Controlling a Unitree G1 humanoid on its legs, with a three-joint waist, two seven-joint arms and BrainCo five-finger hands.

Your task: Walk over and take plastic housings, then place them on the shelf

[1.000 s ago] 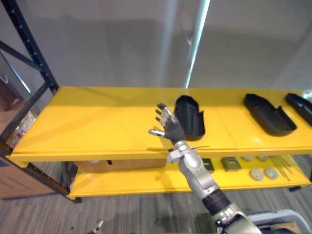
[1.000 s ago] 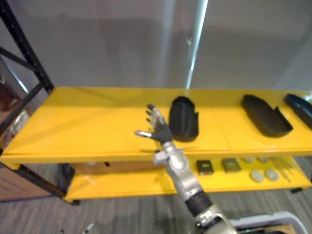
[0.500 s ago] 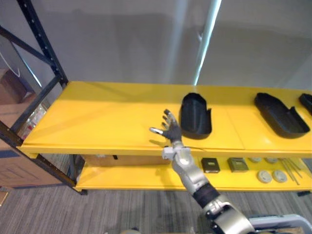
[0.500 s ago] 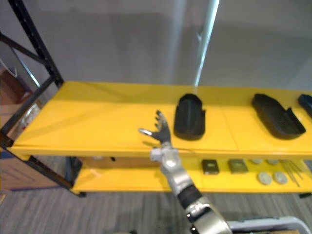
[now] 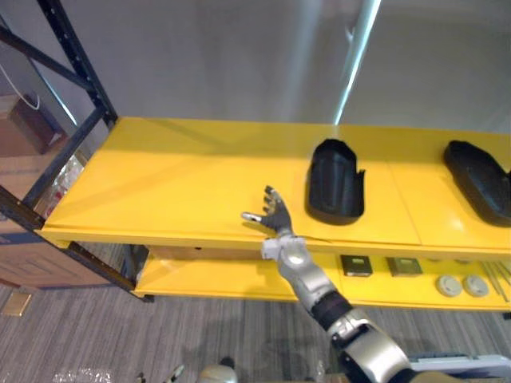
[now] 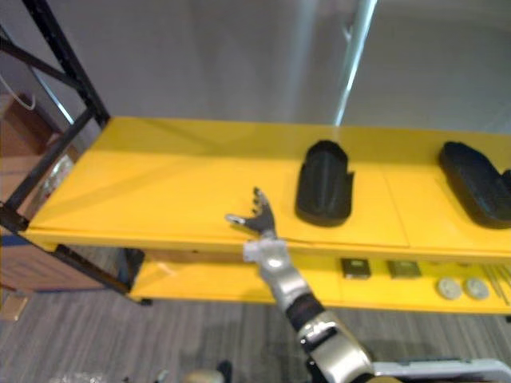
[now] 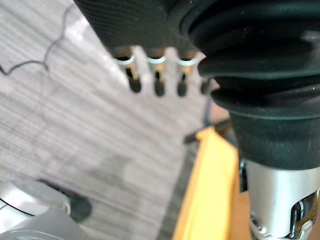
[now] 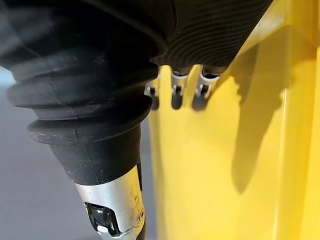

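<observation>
**Hovering empty-handed beside housings that already lie on the shelf**

The robot's right hand (image 5: 275, 217) hangs over the front edge of the yellow metal top shelf (image 5: 176, 187). Its fingers are straight and spread, the thumb juts to its left, and it grips nothing. Just beyond it and to its right lies a black moulded plastic housing (image 5: 335, 181), a hollow shell resting on the board, clear of the fingertips. A second black plastic housing (image 5: 479, 179) lies well off to the hand's right on the same board. The left hand (image 7: 158, 82) points down at the grey floor with relaxed, empty fingers.

Judging by this, at least three housings are delivered and the placing of the nearest one looks finished. With both hands free, the next step would be walking off to fetch another. How many are left I cannot tell.
</observation>
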